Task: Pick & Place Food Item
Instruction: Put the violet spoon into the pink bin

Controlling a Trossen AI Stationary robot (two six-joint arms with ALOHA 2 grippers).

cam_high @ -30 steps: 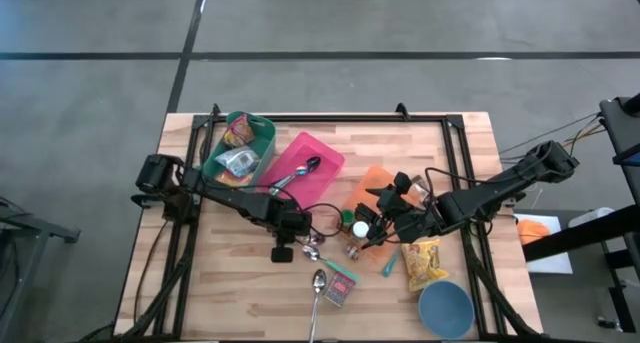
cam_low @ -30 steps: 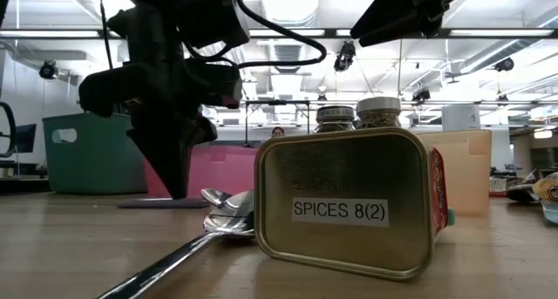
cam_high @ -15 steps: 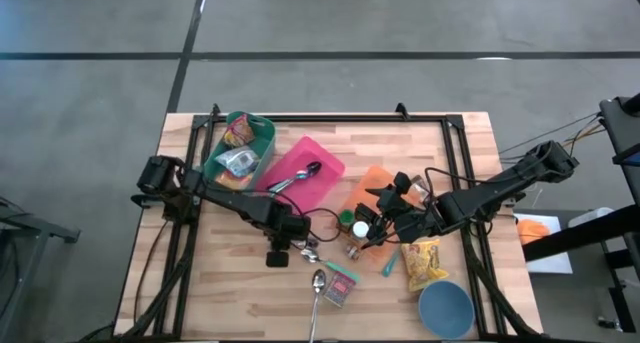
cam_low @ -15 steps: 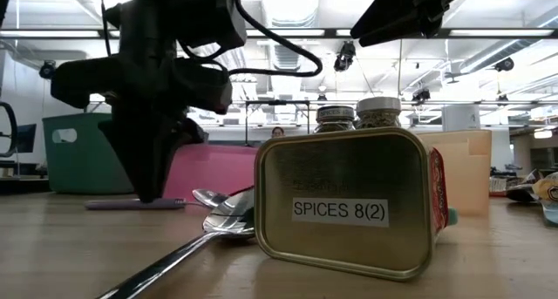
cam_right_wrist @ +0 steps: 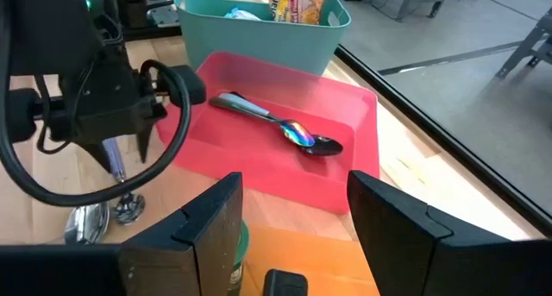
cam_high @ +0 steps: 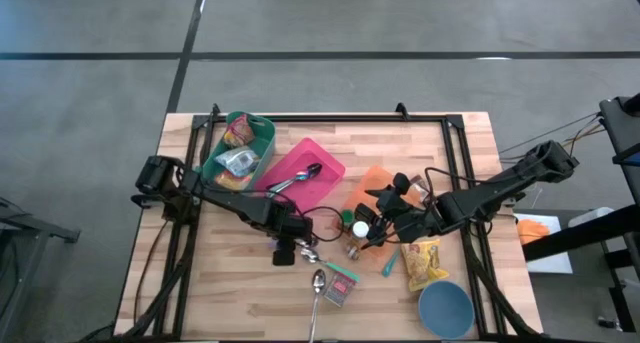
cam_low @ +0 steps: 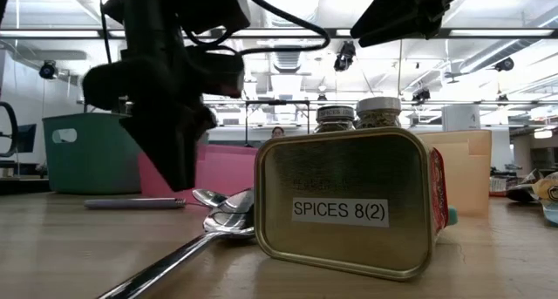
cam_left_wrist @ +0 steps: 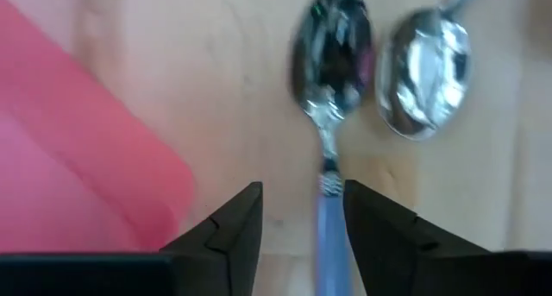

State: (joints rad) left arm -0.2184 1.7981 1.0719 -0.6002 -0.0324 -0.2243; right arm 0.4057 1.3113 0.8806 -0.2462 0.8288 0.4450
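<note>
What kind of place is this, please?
Probably a robotics lab or test hall. A wooden table stands on a bare grey floor, the low view shows industrial ceiling lights, and a tin carries an inventory label, "SPICES 8(2)".

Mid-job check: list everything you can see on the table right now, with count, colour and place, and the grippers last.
Bin: one, green, far left corner, holding packets.
Tray: one, pink, beside the bin, two spoons lying in it.
Container: one, orange, centre right.
Spoons on the wood: one blue-handled and one silver beside it, at the left gripper; one more silver near the front edge.
Spice tin: one, gold, front centre.
Spice jars: two, behind the tin.
Snack packet: one, yellow, front right.
Bowl: one, blue, front right corner.
Left gripper: open, straddling the blue handle.
Right gripper: open, over the orange container.
</note>
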